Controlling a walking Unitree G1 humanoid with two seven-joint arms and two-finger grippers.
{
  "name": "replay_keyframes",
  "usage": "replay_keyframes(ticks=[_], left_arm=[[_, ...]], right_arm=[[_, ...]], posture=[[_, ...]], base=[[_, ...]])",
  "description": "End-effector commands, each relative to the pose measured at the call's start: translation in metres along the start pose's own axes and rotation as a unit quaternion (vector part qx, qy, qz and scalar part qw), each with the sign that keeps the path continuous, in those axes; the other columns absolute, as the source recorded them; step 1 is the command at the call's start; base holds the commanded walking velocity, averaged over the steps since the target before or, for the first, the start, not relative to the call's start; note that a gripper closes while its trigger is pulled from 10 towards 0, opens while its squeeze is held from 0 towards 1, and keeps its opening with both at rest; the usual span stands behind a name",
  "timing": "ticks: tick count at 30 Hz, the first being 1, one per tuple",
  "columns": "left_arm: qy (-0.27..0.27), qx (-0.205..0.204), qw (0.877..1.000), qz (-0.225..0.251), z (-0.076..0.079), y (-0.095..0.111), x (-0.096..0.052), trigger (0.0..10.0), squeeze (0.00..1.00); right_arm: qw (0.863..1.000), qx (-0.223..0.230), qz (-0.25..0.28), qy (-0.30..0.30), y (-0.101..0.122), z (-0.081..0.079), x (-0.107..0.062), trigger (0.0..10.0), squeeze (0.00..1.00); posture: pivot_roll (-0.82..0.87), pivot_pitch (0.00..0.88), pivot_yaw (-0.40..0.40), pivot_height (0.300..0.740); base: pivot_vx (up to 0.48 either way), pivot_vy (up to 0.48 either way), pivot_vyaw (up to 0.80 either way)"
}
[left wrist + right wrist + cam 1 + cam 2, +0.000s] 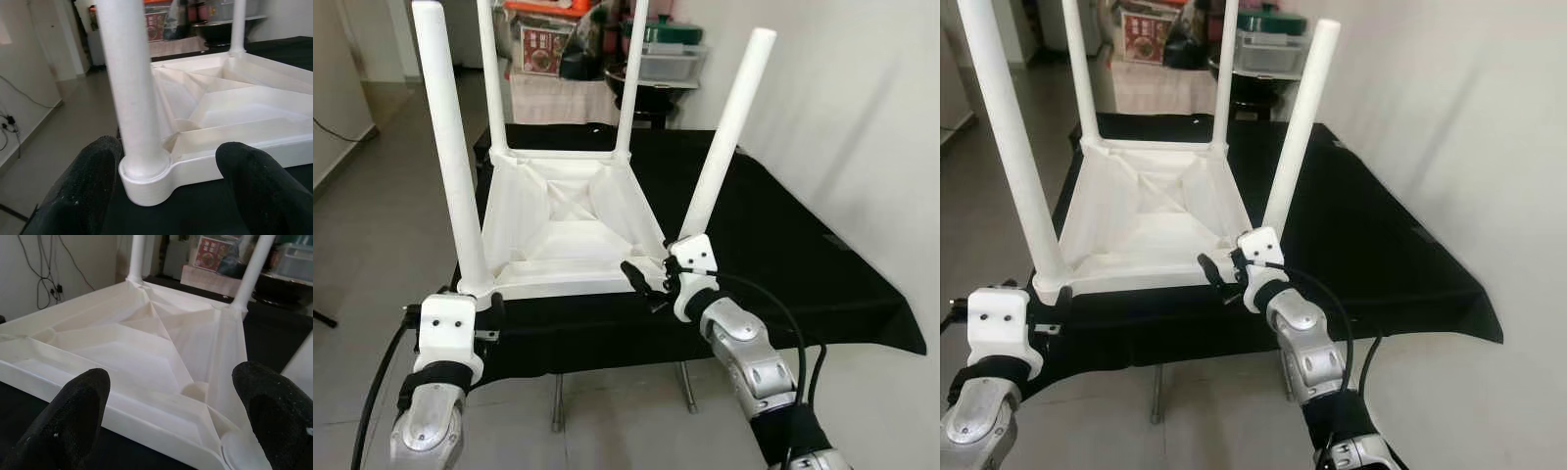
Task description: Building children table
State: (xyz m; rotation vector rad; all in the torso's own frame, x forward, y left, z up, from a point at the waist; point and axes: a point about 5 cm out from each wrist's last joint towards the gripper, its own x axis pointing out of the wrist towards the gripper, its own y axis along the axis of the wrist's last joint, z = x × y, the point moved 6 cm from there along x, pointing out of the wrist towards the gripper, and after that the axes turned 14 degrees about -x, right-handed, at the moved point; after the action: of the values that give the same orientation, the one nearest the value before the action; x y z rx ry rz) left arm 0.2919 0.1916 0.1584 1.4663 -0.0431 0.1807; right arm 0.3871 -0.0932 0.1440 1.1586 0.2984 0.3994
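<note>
White plastic children's table, upturned at table front edge, four legs fitted; left tool, right tool open, empty; nudging risks toppling.

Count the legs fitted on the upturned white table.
4. Near-left leg by the left gripper, near-right leg beside the right gripper, far-left leg and far-right leg behind.

Two far legs of the upturned white table run past the frame's top; shelf clutter beyond is unreadable.
</note>
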Motion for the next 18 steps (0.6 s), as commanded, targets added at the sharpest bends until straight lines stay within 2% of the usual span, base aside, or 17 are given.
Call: replay_keyframes(ticks=[1,3,8,9,10,11,13,15,16,18], left_arm=[[-0.017,-0.011,1.0,0.022,0.009,0.011,0.005,10.0,0.0],[-0.023,-0.009,0.999,0.046,0.013,0.024,0.016,10.0,0.0],[-0.018,0.0,0.999,0.052,0.009,0.026,0.023,10.0,0.0],[-0.009,0.006,0.999,0.041,0.003,0.019,0.026,10.0,0.0],[-0.009,0.006,0.999,0.041,0.003,0.019,0.026,10.0,0.0],[-0.006,0.01,0.999,0.034,0.0,0.013,0.027,10.0,0.0],[-0.006,0.01,0.999,0.032,0.0,0.013,0.027,10.0,0.0],[-0.013,0.003,1.0,0.025,0.003,0.009,0.026,10.0,0.0],[-0.013,0.003,1.0,0.025,0.003,0.009,0.026,10.0,0.0],[-0.021,-0.005,1.0,0.021,0.008,0.006,0.025,10.0,0.0]], right_arm=[[1.0,-0.003,0.006,-0.012,0.001,0.013,-0.001,10.0,0.0],[0.999,-0.009,0.023,-0.021,0.012,0.029,-0.002,10.0,0.0],[0.998,-0.019,0.056,-0.027,0.029,0.045,-0.005,10.0,0.0],[0.993,-0.021,0.108,-0.037,0.055,0.059,-0.01,10.0,0.0],[0.993,-0.021,0.108,-0.037,0.055,0.059,-0.01,10.0,0.0],[0.987,-0.031,0.149,-0.044,0.079,0.07,-0.016,10.0,0.0],[0.986,-0.034,0.156,-0.045,0.083,0.072,-0.017,10.0,0.0],[0.979,-0.036,0.194,-0.059,0.107,0.086,-0.023,10.0,0.0],[0.979,-0.036,0.194,-0.059,0.107,0.086,-0.023,10.0,0.0],[0.971,-0.047,0.215,-0.097,0.128,0.108,-0.027,10.0,0.0]], posture=[[-0.2,0.0,-0.097,0.74],[-0.2,0.0,-0.099,0.74],[-0.21,0.0,-0.094,0.74],[-0.22,0.0,-0.086,0.74],[-0.22,0.0,-0.086,0.74],[-0.22,0.0,-0.083,0.74],[-0.22,0.0,-0.083,0.74],[-0.23,0.0,-0.079,0.74],[-0.23,0.0,-0.079,0.74],[-0.23,0.0,-0.076,0.74]], base=[[0.0,0.0,0.0],[0.0,0.0,0.0],[0.0,0.0,0.0],[0.0,0.0,0.0],[0.0,0.0,0.0],[0.0,0.0,0.0],[0.0,0.0,0.0],[0.0,0.0,0.0],[0.0,0.0,0.0],[0.0,0.0,0.0]])
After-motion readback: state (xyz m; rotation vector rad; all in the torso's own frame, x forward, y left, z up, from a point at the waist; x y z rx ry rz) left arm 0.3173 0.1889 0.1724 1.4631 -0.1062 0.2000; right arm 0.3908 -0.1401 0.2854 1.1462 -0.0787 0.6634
